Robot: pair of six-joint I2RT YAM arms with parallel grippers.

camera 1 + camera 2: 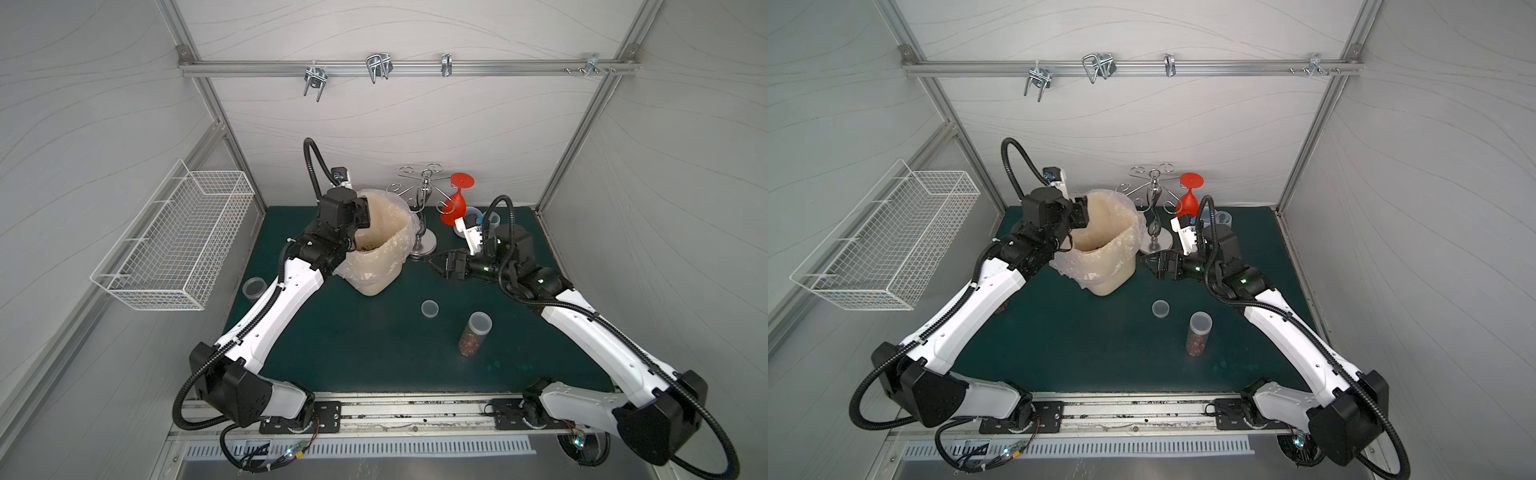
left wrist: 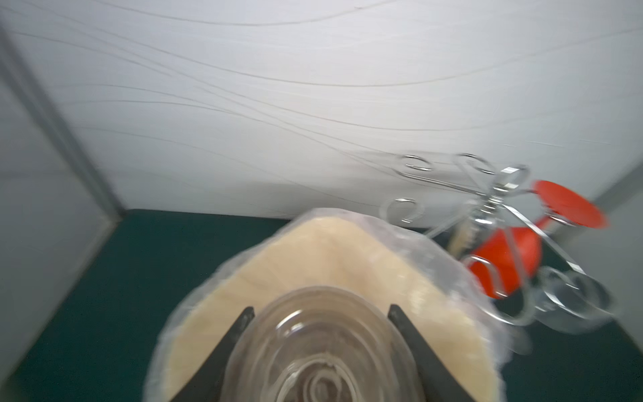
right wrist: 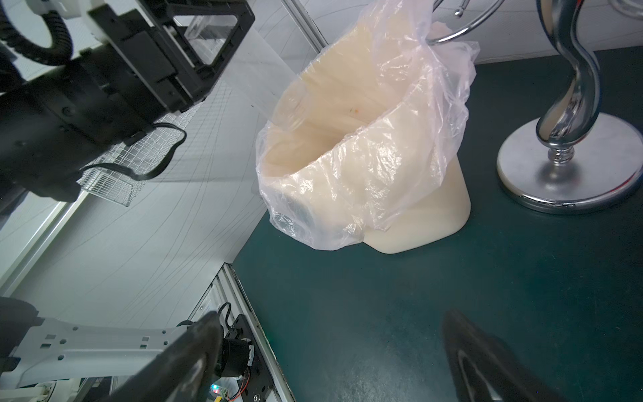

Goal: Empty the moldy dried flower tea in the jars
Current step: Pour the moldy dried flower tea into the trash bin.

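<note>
My left gripper point(image 1: 363, 219) point(image 2: 322, 311) is shut on a clear jar point(image 2: 323, 348) point(image 3: 257, 80), tipped mouth-down into the cream bin point(image 1: 376, 278) point(image 3: 417, 215) lined with a plastic bag. Reddish-brown tea bits point(image 1: 368, 248) lie at the bin's bottom. A tall narrow jar point(image 1: 473, 334) point(image 1: 1199, 334) of dried flower tea stands lidded at the front right of the mat. A loose translucent lid point(image 1: 429, 308) lies beside it. A short round translucent piece point(image 1: 254, 288), lid or jar, sits left of my left arm. My right gripper point(image 1: 434, 259) point(image 3: 330, 320) hangs open and empty right of the bin.
A chrome glass stand point(image 1: 424, 208) with a hanging red wine glass point(image 1: 457, 203) stands just right of the bin, behind my right gripper. A clear container point(image 1: 471, 216) sits behind the right wrist. A white wire basket point(image 1: 174, 241) is on the left wall.
</note>
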